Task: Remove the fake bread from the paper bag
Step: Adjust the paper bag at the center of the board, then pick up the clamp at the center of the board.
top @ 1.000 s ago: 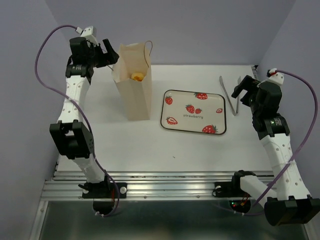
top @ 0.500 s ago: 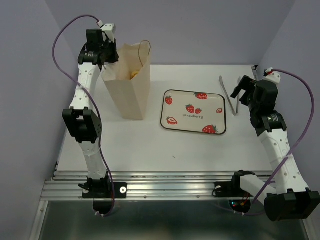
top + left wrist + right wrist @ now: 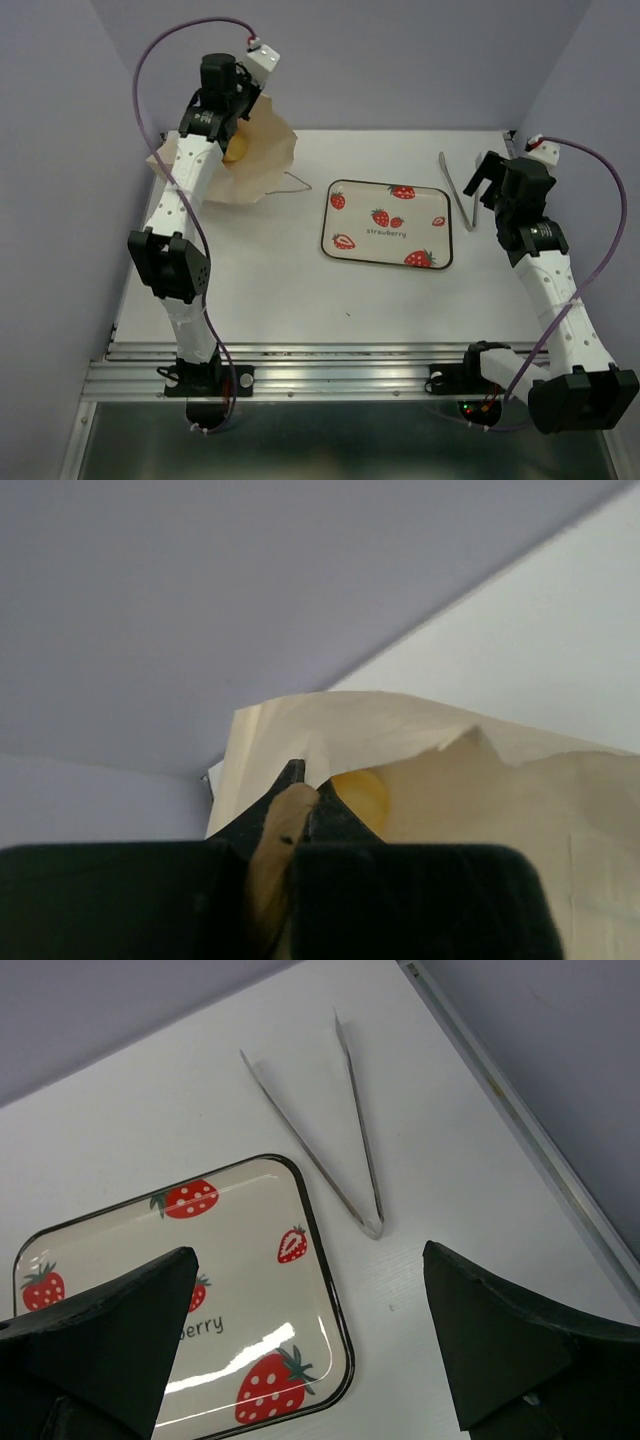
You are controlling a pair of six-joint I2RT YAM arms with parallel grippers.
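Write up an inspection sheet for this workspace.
Surface: white table.
Job's things: paper bag tilted and crumpled at far left; one fake bread piece shows in its mouth.
Clutter: strawberry tray with nothing on it; metal tongs beside it.
Grippers: left gripper pinched shut on the bag's edge; right gripper open above tray and tongs.
Cables: purple cable loops off each wrist.
Surroundings: lilac walls; metal rail at near edge.

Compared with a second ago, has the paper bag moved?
Yes. The paper bag no longer stands upright beside the tray; pinched by the left gripper, it has tipped over, sprawling toward the left wall.
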